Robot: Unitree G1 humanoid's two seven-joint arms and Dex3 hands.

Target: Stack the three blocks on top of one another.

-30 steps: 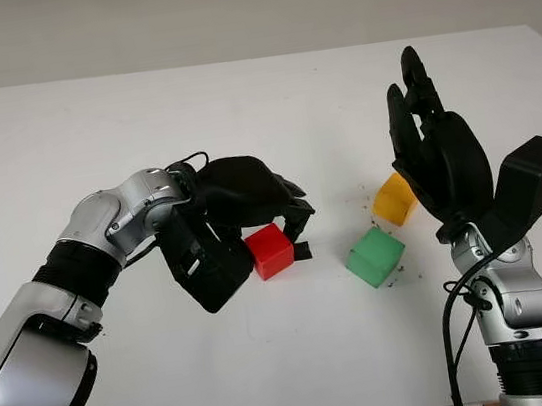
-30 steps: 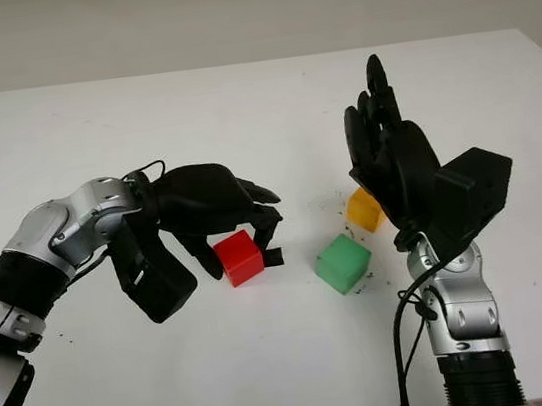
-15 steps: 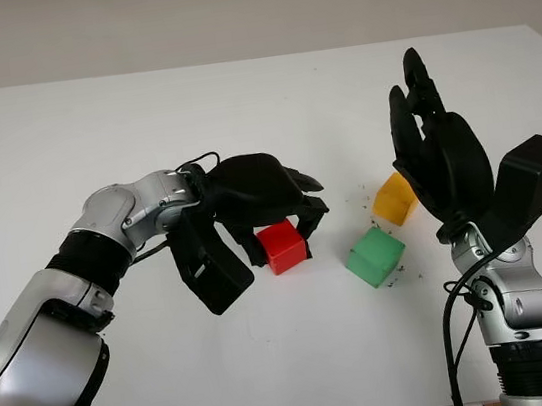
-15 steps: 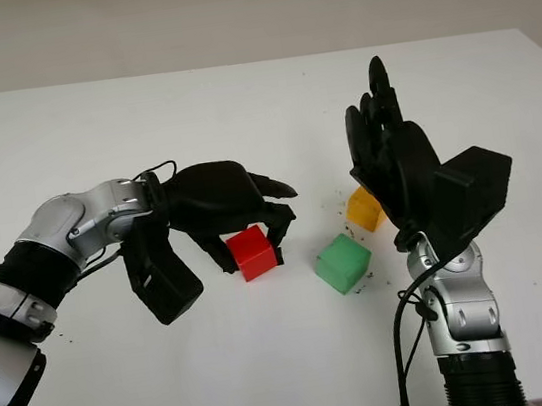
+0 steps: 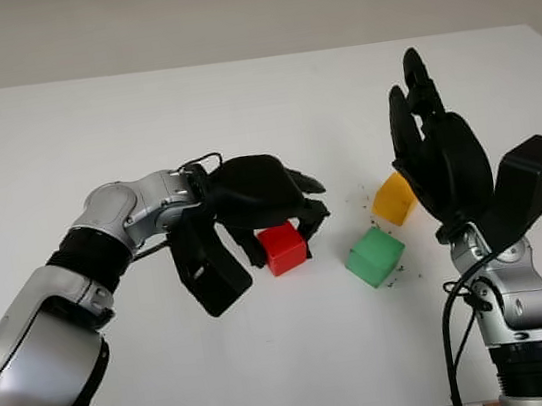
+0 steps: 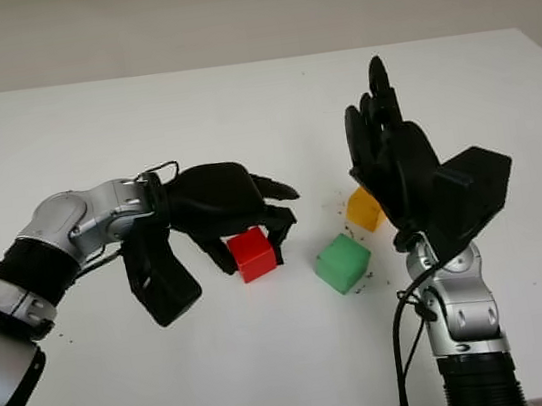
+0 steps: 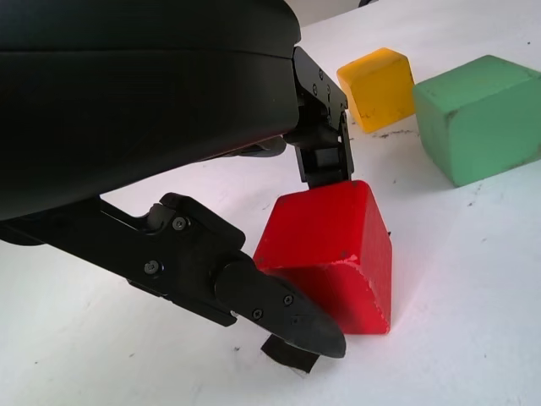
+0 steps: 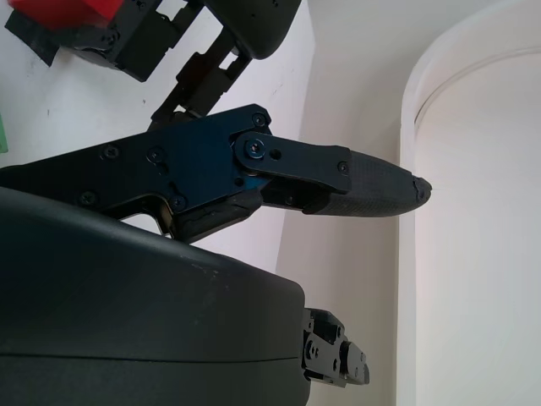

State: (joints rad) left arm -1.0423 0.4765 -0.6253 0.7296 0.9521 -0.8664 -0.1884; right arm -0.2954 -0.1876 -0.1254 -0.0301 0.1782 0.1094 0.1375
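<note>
Left hand (image 5: 262,199) fingers clamped on the red block (image 5: 283,248) at table (image 5: 236,97) centre, green block (image 5: 374,256) and yellow block (image 5: 393,199) just right; right hand (image 5: 438,154) raised, open, holding nothing.

Three small cubes sit apart on a white desk (image 5: 274,364), none stacked. The red block (image 5: 283,248) is near the middle, flat on the desk, pinched by black fingers (image 7: 279,304). The green block (image 5: 374,256) lies flat to its right. The yellow block (image 5: 393,198) sits just behind the green one.
</note>
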